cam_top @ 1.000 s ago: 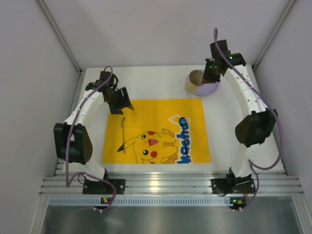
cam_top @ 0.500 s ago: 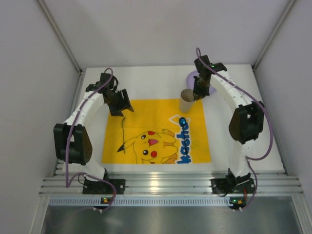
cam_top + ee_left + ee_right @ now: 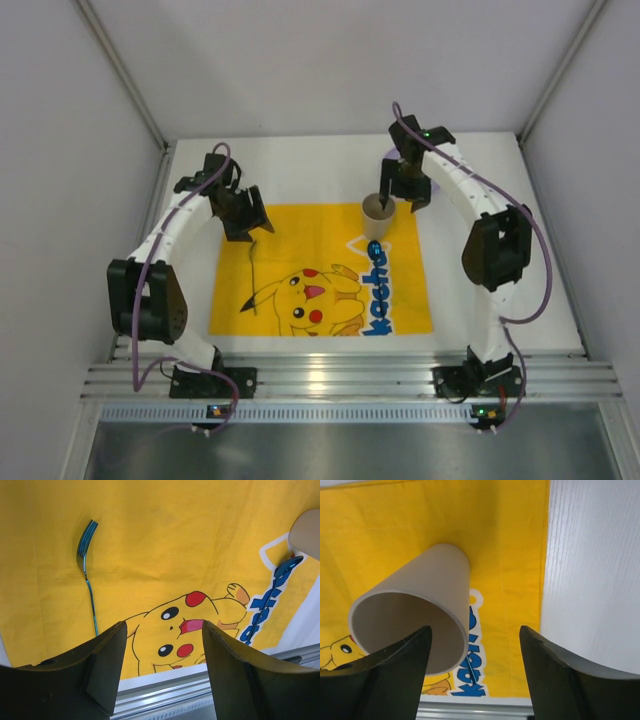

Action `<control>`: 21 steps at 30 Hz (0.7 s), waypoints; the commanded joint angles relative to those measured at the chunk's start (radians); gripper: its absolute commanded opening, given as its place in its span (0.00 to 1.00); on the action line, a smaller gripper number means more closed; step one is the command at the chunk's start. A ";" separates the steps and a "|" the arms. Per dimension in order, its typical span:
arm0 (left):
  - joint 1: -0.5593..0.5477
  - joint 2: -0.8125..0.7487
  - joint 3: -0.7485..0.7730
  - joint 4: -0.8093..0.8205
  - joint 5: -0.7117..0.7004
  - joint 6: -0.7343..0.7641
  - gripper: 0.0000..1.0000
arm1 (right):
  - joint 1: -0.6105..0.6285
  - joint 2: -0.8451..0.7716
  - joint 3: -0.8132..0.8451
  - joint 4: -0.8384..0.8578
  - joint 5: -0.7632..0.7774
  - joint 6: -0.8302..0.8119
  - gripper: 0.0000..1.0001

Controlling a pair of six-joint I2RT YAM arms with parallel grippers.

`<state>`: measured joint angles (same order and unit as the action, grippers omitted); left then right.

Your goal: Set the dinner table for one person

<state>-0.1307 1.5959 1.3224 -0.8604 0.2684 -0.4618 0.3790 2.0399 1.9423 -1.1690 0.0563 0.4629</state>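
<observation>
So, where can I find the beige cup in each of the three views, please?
Top external: the beige cup stands on the far right corner of the yellow mat.
Left wrist: only a part of it shows, at the right edge near the top.
Right wrist: it fills the left centre, its open mouth towards the camera.
Shared landmark: the blue lettering on the mat, close to the cup in every view.

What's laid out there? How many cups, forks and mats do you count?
beige cup: 1
blue fork: 1
yellow mat: 1
Total: 3
</observation>
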 commanded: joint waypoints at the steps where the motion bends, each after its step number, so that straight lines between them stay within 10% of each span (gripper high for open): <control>1: 0.000 -0.022 0.003 0.032 0.014 0.000 0.67 | 0.015 -0.021 0.113 -0.041 0.039 -0.009 0.73; 9: 0.000 -0.019 0.008 0.023 0.011 0.008 0.66 | -0.149 -0.142 0.147 0.103 -0.051 0.045 0.80; 21: 0.000 -0.017 0.018 0.011 0.006 0.000 0.66 | -0.371 0.215 0.294 0.173 -0.188 0.141 0.76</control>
<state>-0.1307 1.5959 1.3197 -0.8577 0.2718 -0.4618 0.0044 2.1677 2.1788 -1.0279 -0.0906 0.5682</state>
